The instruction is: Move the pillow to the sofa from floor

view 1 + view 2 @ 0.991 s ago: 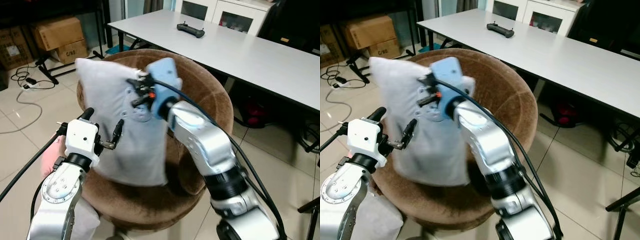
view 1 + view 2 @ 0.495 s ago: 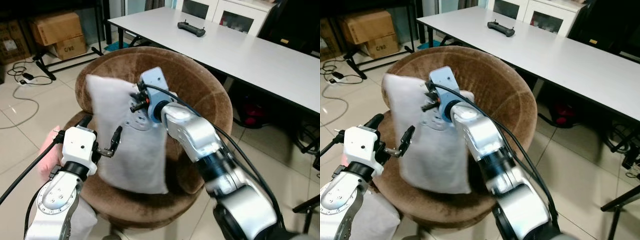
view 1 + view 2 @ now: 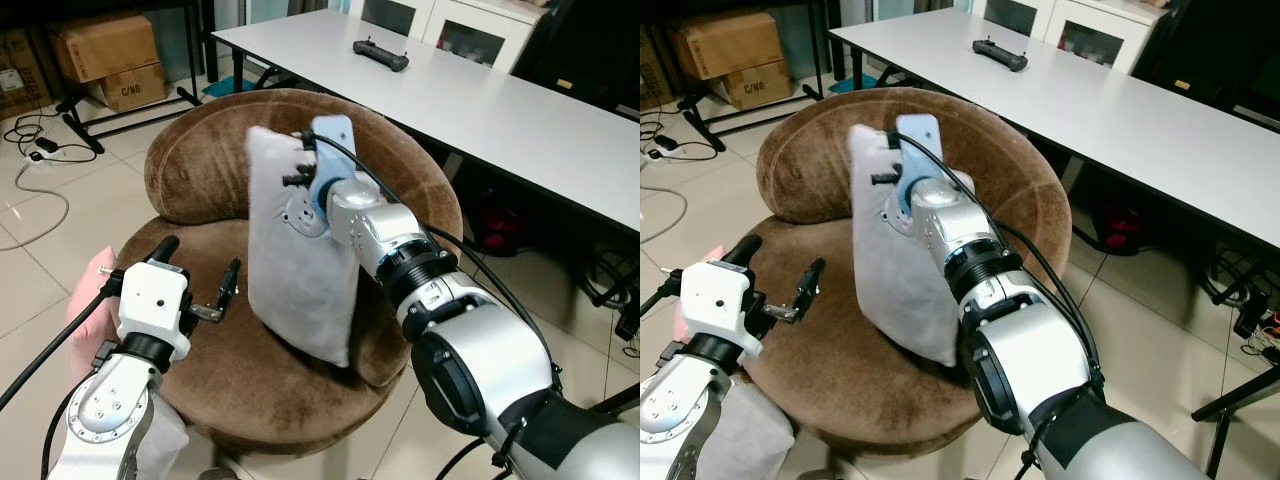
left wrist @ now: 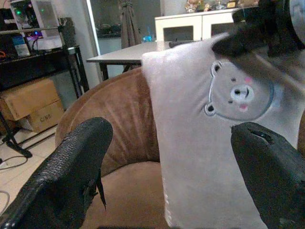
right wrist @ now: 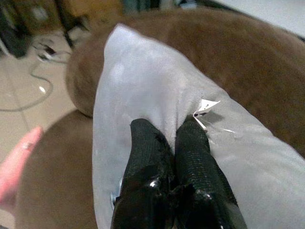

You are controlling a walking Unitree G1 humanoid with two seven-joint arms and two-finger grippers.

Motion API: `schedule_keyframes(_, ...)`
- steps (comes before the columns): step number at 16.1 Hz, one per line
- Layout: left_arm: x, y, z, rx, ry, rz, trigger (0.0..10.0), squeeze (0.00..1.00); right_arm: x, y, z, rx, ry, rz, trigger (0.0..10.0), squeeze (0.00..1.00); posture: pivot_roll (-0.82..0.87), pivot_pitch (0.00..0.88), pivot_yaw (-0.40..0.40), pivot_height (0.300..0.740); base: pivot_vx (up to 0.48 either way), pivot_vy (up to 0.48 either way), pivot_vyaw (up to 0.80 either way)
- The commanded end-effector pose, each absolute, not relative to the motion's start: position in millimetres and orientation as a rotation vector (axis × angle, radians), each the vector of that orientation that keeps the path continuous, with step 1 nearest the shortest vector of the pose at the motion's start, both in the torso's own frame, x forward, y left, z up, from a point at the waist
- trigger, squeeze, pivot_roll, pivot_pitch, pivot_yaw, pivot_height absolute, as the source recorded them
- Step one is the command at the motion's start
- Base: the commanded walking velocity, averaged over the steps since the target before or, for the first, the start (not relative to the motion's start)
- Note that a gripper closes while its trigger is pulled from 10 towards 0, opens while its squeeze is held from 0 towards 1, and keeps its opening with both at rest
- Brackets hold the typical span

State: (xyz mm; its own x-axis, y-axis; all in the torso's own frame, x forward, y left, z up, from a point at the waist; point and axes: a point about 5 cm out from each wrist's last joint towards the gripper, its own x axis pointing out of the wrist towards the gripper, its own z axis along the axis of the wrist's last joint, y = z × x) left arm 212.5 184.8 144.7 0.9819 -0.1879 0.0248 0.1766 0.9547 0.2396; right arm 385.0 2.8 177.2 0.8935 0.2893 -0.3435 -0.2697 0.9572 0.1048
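A grey pillow (image 3: 300,290) with a bear print (image 4: 236,93) stands upright on the seat of the round brown sofa chair (image 3: 200,160), leaning toward its backrest. My right gripper (image 5: 167,129) is shut on the pillow's upper edge, by its white tag (image 5: 206,106); it also shows in the left eye view as the right gripper (image 3: 297,168). My left gripper (image 3: 200,265) hovers open above the seat's front left, a short gap away from the pillow. Its two fingers (image 4: 71,162) frame the pillow without touching it.
A long white table (image 3: 500,90) with a black controller (image 3: 380,58) stands behind and to the right of the chair. Cardboard boxes (image 3: 100,45) and cables (image 3: 30,150) lie on the tiled floor at the left. Something pink (image 3: 85,310) lies beside my left arm.
My right gripper has swung the pillow rightward and deeper into the chair, turning it more edge-on. The left gripper, earlier against the pillow's face, now stands clear of it.
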Motion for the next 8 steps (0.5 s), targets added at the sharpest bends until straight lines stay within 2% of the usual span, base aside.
schedule_keyframes(1, 211.4, 181.2, 146.3, 0.242, -0.050, -0.193, 10.0, 0.00, 358.2, 64.9, 182.3, 0.128, 0.385, 0.431, 10.0, 0.00, 0.15, 0.000, -0.152, 0.740, 0.000, 0.000, 0.00)
schedule_keyframes(2, 212.1, 180.2, 146.7, 0.243, -0.050, -0.194, 10.0, 0.00, 356.5, 63.6, 173.2, 0.114, 0.411, 0.411, 10.0, 0.63, 0.15, 0.000, -0.155, 0.740, 0.000, 0.000, 0.00)
schedule_keyframes(3, 212.1, 180.2, 146.7, 0.243, -0.050, -0.194, 10.0, 0.00, 356.5, 63.6, 173.2, 0.114, 0.411, 0.411, 10.0, 0.63, 0.15, 0.000, -0.155, 0.740, 0.000, 0.000, 0.00)
schedule_keyframes(4, 212.3, 180.0, 147.1, 0.243, -0.051, -0.192, 10.0, 0.00, 354.8, 64.6, 169.1, 0.139, 0.435, 0.421, 10.0, 1.00, 0.15, 0.000, -0.155, 0.740, 0.000, 0.000, 0.00)
schedule_keyframes(8, 211.4, 180.3, 146.5, 0.244, -0.047, -0.184, 10.0, 0.00, 358.1, 65.4, 177.3, 0.175, 0.408, 0.424, 10.0, 1.00, 0.15, 0.000, -0.159, 0.740, 0.000, 0.000, 0.00)
